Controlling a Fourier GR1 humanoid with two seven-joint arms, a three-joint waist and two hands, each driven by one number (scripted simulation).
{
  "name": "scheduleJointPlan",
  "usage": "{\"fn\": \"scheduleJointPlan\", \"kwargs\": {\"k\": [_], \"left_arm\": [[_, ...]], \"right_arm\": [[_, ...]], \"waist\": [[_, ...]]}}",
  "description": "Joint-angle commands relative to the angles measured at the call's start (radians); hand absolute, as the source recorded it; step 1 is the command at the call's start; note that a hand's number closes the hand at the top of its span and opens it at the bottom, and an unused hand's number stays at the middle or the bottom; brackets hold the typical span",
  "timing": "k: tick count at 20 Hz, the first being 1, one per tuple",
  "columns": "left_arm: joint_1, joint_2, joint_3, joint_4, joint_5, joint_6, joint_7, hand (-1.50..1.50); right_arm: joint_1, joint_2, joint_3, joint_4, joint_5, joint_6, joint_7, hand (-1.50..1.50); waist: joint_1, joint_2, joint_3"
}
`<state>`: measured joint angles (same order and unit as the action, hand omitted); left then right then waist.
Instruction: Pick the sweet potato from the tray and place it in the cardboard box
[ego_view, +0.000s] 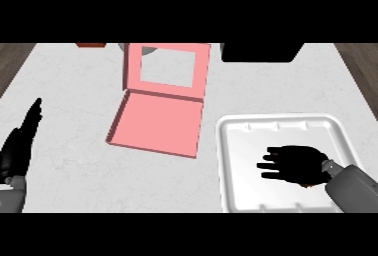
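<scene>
We are at the pick: our right hand (294, 165) sits low in the tray (240, 165), fingers out straight — not yet closed round the sweet potato, hidden beneath it. Next we grasp, lift and carry it to the box (159, 125) left of the tray. Our left hand (21, 142) rests open, far left of the tray.
</scene>
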<state>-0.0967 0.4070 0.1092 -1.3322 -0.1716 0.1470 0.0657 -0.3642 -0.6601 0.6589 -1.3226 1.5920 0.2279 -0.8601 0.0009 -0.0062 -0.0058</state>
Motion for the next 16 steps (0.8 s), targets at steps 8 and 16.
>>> {"fn": "scheduleJointPlan", "kwargs": {"k": [8, 16], "left_arm": [[0.030, 0.000, 0.023, -0.038, -0.007, -0.026, -0.011, 0.00], [0.082, 0.020, 0.097, 0.023, 0.003, 0.029, 0.019, 0.00]], "right_arm": [[0.002, 0.129, -0.100, 0.122, 0.019, -0.305, -0.019, 1.50], [0.250, 0.377, -0.490, 0.084, -0.243, -0.114, 0.563, 1.50]], "waist": [[0.007, 0.006, 0.006], [-0.248, -0.053, 0.017]]}}
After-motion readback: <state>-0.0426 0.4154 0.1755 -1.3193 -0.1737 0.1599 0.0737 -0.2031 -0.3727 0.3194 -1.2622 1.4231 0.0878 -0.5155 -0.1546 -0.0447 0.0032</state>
